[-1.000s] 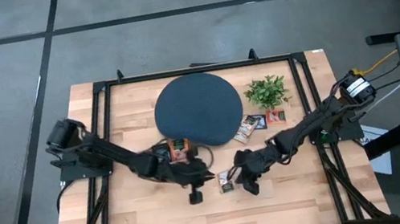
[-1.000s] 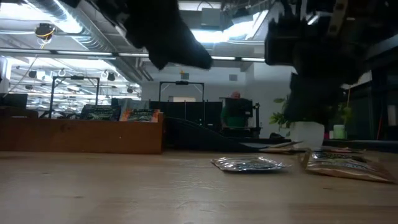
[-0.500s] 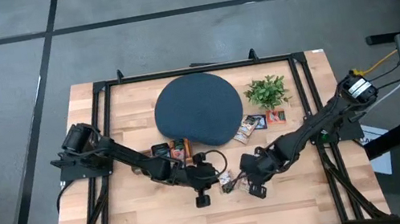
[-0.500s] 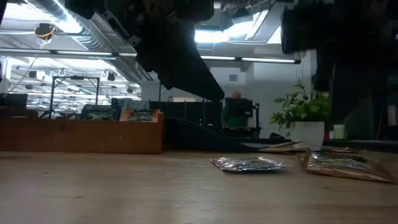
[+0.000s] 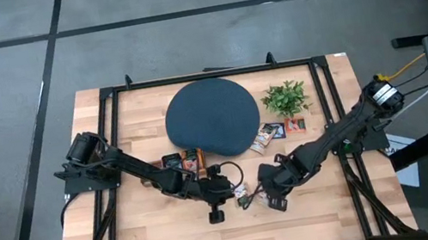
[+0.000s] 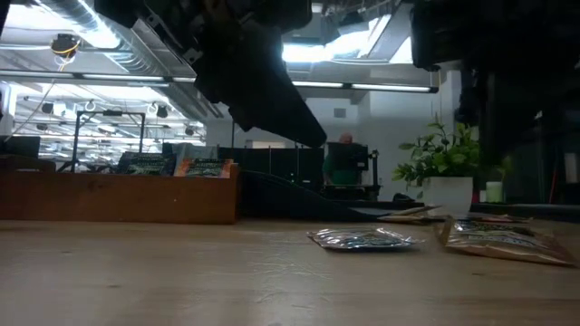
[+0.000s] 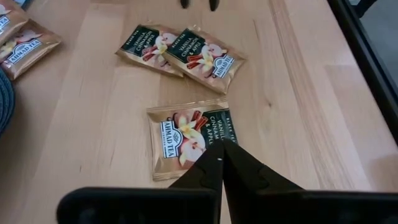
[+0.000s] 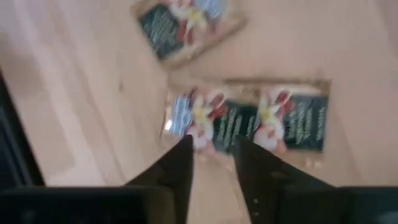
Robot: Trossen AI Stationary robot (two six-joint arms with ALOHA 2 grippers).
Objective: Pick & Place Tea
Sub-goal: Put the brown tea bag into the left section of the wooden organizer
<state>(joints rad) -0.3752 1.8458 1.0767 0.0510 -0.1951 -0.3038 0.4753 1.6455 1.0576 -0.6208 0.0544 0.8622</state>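
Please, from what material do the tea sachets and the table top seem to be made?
The tea sachets look like glossy printed foil or coated paper: crimped edges, a shiny surface. The table top looks like pale wood with a smooth matte finish: visible grain and plank seams.

Even overhead light is falling on the wooden table (image 5: pixel 155 234), casting soft shadows. In the low view, ceiling lamps (image 6: pixel 362 50) are glaring and the arms are showing as silhouettes. Motion blur is smearing the sachets (image 8: pixel 249 121) in the right wrist view
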